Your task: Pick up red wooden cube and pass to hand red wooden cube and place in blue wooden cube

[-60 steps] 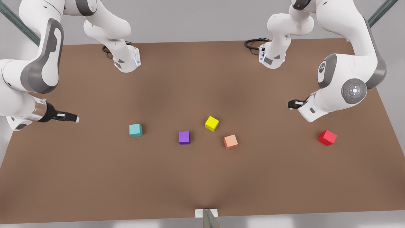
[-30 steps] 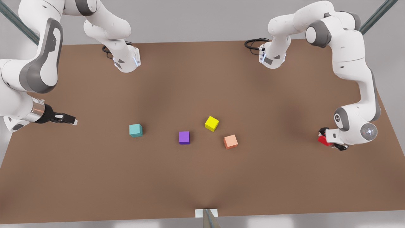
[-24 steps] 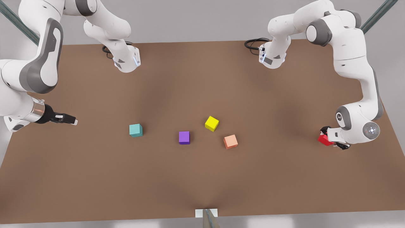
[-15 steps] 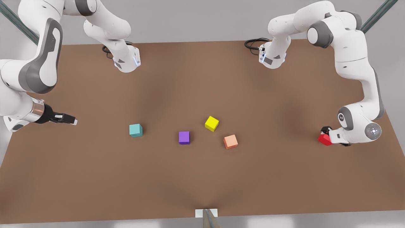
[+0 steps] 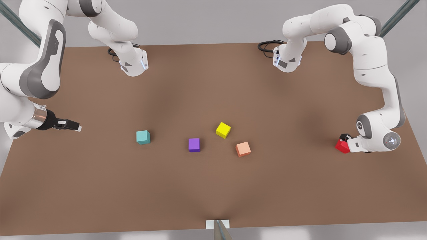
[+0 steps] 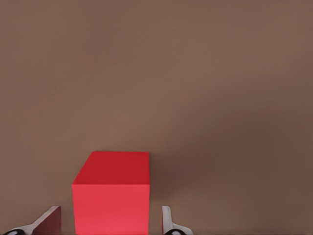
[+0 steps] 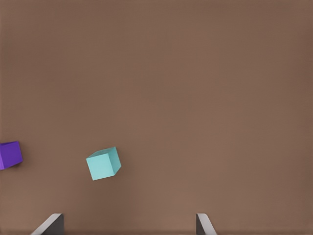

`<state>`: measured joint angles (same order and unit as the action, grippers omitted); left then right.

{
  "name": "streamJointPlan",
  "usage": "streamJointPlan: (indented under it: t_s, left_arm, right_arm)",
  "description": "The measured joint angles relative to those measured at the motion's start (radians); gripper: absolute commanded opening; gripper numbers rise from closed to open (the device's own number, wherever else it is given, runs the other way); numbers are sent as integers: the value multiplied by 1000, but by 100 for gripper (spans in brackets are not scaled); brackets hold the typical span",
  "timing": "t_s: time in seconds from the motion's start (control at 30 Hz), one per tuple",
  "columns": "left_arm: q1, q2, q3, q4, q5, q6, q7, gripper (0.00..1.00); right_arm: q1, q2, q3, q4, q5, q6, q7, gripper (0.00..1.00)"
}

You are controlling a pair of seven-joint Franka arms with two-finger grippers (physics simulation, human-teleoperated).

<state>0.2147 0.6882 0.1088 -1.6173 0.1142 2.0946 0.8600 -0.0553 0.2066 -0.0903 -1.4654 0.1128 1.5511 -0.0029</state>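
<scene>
The red wooden cube (image 5: pixel 341 146) rests on the brown table (image 5: pixel 213 186) near the front view's right edge. My left gripper (image 5: pixel 343 143) is down at it and open. In the left wrist view the cube (image 6: pixel 111 193) stands between the two fingers (image 6: pixel 49 221), with a narrow gap on each side. The blue wooden cube (image 5: pixel 143 137), teal in colour, sits toward the front view's left. My right gripper (image 5: pixel 77 127) hovers open farther left of it and waits. The right wrist view has this cube (image 7: pixel 103 163) well ahead of the gripper (image 7: pixel 129 226).
A purple cube (image 5: pixel 194 144), a yellow cube (image 5: pixel 223 130) and a salmon cube (image 5: pixel 243 149) lie mid-table between the two task cubes. The purple cube (image 7: pixel 10 154) shows at the right wrist view's edge. Both arm bases (image 5: pixel 133 65) stand at the table's far side.
My left arm dropped from above the table down to the red cube and brought its fingers around it. The cube stayed put. The right arm barely moved.
</scene>
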Motion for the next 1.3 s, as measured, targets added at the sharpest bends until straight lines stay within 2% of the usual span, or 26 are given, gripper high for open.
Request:
streamJointPlan:
  t_s: [0.47, 0.53, 0.57, 0.8, 0.9, 0.97, 1.1, 1.17, 1.3]
  left_arm:
    - [4, 64, 0, 6, -41, 14, 20, 100]
    - [5, 66, 0, 7, -41, 16, 22, 79]
    - [6, 66, 0, 8, -40, 17, 23, 76]
    - [-10, 30, -1, 21, -59, 1, 13, 74]
    - [-62, 6, -8, 60, -240, -93, -27, 74]
    - [-90, 22, -85, 144, -364, -180, -83, 74]
    - [-108, 142, -433, 317, -584, -299, -252, 74]
    - [-117, 193, -558, 351, -716, -333, -340, 74]
    - [-180, 306, -672, 445, -947, -351, -474, 74]
  right_arm:
    - [0, 0, 0, 0, -1, 0, -4, 100]
    - [0, -1, 0, -1, -1, 0, -4, 100]
    - [0, -3, 0, -2, -3, 0, -5, 100]
    - [14, -59, 10, -22, -8, -29, -9, 100]
    - [7, 40, 8, -18, 139, -55, -75, 100]
    - [4, 184, 8, 8, 340, -70, -145, 100]
    - [6, 485, 10, 177, 701, -88, -358, 100]
    - [6, 539, 9, 191, 811, -91, -491, 100]
    - [51, 567, 9, 178, 987, -56, -777, 100]
